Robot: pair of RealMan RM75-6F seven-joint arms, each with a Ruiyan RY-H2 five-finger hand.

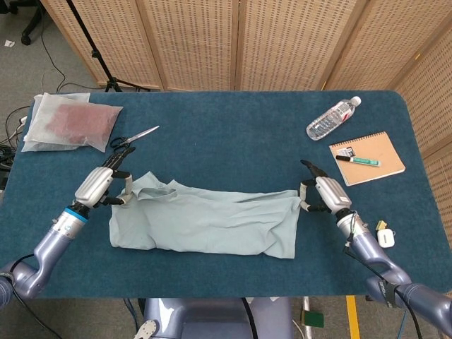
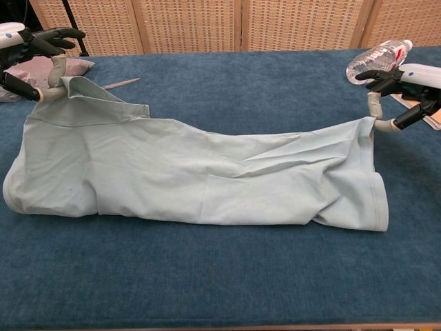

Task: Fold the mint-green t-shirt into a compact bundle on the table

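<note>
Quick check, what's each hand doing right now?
Left hand: pinching the left far corner of the t-shirt.
Right hand: pinching the right far corner of the t-shirt.

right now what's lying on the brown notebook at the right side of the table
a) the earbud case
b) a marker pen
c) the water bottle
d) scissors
b: in the head view a marker pen with a green barrel lies across the brown notebook, while the water bottle rests on the table beyond it.
</note>
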